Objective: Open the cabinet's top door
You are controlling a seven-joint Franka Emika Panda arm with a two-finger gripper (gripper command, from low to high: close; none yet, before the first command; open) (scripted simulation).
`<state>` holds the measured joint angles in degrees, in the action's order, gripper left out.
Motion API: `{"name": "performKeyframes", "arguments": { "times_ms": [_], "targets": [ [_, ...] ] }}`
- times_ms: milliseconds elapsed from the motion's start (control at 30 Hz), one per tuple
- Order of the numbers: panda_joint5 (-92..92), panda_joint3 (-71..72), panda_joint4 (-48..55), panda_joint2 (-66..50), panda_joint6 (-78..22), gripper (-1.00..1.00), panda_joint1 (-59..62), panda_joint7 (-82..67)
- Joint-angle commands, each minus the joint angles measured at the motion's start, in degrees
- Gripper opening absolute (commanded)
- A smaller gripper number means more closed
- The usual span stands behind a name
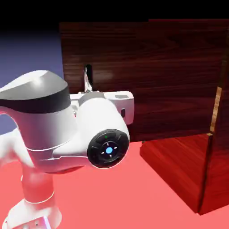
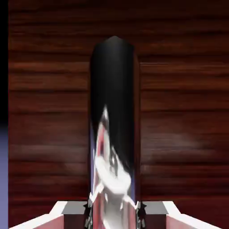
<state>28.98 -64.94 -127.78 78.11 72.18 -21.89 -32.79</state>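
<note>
Top door of glossy, dark reddish-brown wood (image 1: 165, 80) spreads from 12 to 3 o'clock of the white two-finger gripper (image 2: 114, 215) in the exterior view. Its shiny silver bar handle (image 2: 112, 80) runs 12 to 6 o'clock in the hand view, the fingers clamped across its lower part.

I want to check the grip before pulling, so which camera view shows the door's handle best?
The hand view is best: the handle stands large and upright there, with a tool tip visible on each side of it. The exterior view shows only a small upper part, and the arm hides the rest.
</note>
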Motion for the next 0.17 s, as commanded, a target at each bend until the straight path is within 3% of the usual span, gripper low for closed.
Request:
{"name": "performKeyframes", "arguments": {
  "times_ms": [0, 133],
  "targets": [
    [-0.48, -0.85, 2.07, -0.14, -1.48, -1.0, -1.79, 0.27],
    [-1.57, -3.15, 8.34, -0.37, -5.99, -1.0, -7.16, 1.26]
  ]
}}
